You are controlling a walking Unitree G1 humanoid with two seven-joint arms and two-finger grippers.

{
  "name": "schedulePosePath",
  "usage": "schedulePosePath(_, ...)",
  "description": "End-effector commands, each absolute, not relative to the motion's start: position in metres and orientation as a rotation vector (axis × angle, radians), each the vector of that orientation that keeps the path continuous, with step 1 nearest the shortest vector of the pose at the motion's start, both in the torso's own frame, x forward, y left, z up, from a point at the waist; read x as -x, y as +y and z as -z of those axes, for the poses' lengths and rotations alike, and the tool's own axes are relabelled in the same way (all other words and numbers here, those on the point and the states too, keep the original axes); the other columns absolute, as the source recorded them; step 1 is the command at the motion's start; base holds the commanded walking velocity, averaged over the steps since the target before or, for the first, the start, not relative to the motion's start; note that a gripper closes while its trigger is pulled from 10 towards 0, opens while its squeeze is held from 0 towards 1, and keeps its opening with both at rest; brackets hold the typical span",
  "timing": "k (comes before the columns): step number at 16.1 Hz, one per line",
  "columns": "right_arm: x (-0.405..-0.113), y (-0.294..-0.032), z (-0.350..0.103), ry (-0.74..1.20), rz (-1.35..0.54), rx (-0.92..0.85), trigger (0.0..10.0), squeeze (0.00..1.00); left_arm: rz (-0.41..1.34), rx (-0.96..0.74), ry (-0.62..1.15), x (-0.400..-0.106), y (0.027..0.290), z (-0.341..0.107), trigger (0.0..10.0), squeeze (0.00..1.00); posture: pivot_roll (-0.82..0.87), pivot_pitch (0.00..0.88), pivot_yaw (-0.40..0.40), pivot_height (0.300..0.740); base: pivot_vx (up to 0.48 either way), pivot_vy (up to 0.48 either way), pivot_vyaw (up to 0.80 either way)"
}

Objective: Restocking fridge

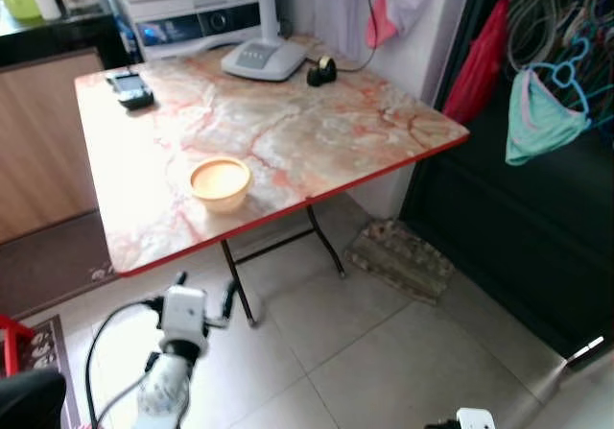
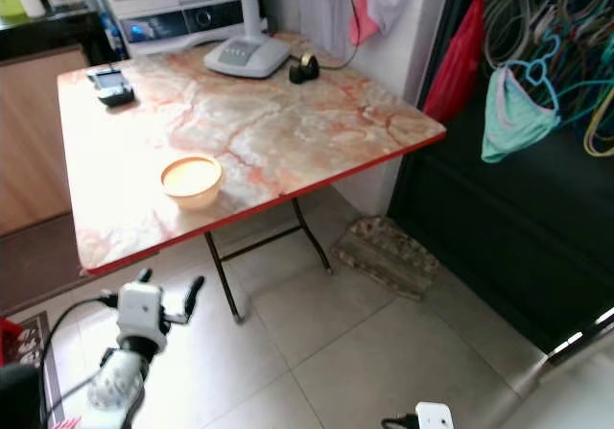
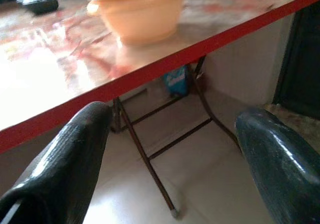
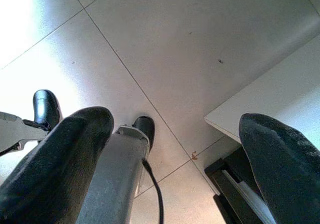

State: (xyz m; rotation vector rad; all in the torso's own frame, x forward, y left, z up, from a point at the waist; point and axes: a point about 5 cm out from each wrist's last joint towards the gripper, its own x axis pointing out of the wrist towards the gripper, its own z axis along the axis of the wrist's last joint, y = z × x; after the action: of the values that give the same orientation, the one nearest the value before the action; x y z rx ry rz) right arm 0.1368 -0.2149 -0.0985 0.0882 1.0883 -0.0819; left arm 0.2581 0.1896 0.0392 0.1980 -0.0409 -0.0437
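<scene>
A marble-patterned folding table (image 1: 288, 141) bears an orange bowl (image 1: 220, 182), fan base (image 1: 262, 59) and phone (image 1: 129, 88).

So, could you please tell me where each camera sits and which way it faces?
Left eye: head, looking down at the table with the bowl; left end effector below the edge.
Right eye: same scene.
Left wrist: along open fingers, facing the table edge and bowl.
Right wrist: along open fingers, facing the floor.
Three views share the bowl.

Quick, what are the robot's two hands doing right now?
Left end effector: open, empty, below the table edge.
Right end effector: open, empty, pointing at the floor.
</scene>
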Motion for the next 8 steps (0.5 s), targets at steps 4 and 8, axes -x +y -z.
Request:
schedulePosePath(4,-0.135,-0.219,0.098,1.089,0.09,-0.082,10.0,0.0,0.032,-0.117,-0.193,-0.284,0.18,-0.088,10.0,0.0,0.03,0.0,-0.028,0.74,0.0,0.0,0.0)
schedulePosePath(8,-0.136,-0.22,0.098,1.092,0.062,-0.062,10.0,0.0,-0.019,-0.021,-0.28,-0.304,0.182,-0.123,10.0,0.0,0.01,0.0,-0.02,0.74,0.0,0.0,0.0)
